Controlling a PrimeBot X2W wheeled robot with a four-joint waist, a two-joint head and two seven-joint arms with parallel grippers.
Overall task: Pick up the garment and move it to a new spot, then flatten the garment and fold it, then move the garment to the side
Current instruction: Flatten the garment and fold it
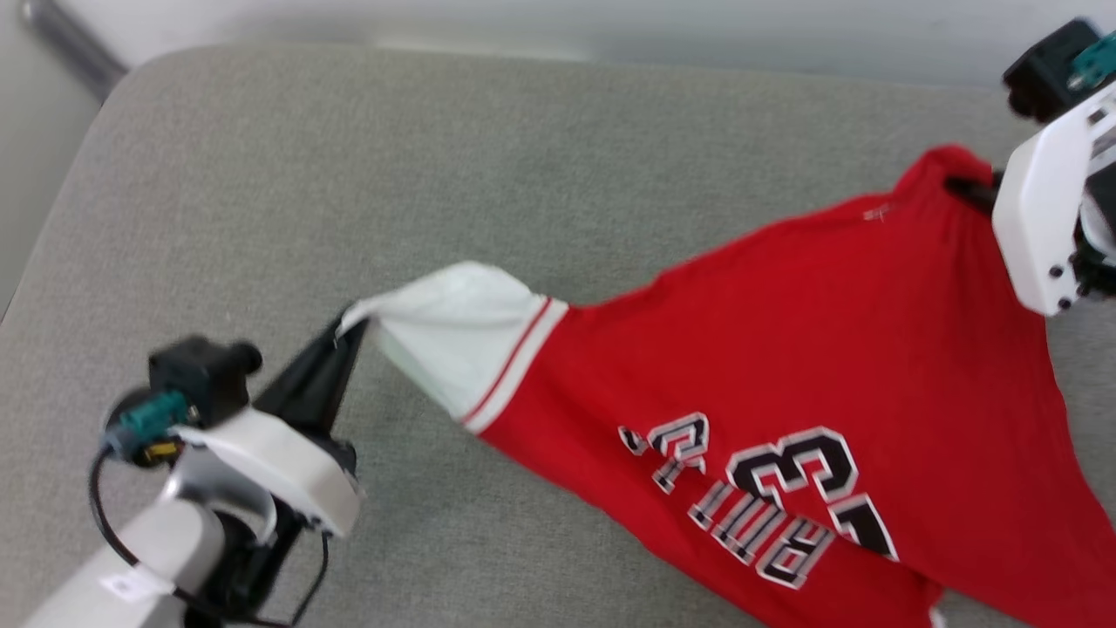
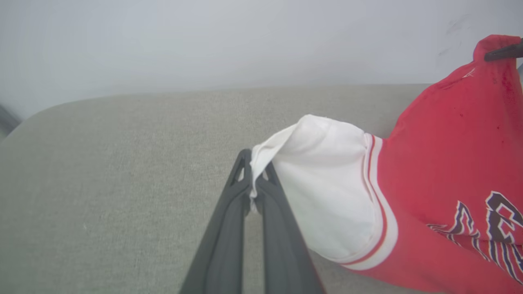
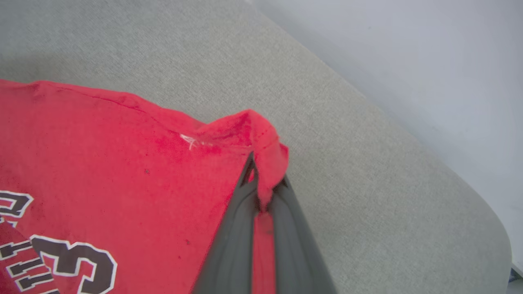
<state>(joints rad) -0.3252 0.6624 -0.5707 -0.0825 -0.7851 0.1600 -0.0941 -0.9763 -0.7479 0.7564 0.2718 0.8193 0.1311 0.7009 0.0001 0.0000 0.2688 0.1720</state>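
The garment (image 1: 811,349) is a red jersey T-shirt with a white sleeve (image 1: 453,336) and black "BULLS 23" lettering, stretched in the air over the grey cushioned surface (image 1: 392,174). My left gripper (image 1: 350,321) is shut on the tip of the white sleeve (image 2: 327,183), and its fingers (image 2: 233,228) pinch the cloth edge. My right gripper (image 3: 261,179) is shut on a bunched red corner of the garment (image 3: 122,163); in the head view its dark fingers (image 1: 968,190) clamp that corner at the upper right. The lettering hangs upside down toward me.
The grey cushioned surface has a rounded far edge (image 1: 558,57) against a pale wall (image 1: 610,22). A dark pole (image 1: 70,44) slants past the far left corner. Bare cushion lies to the left of and behind the garment.
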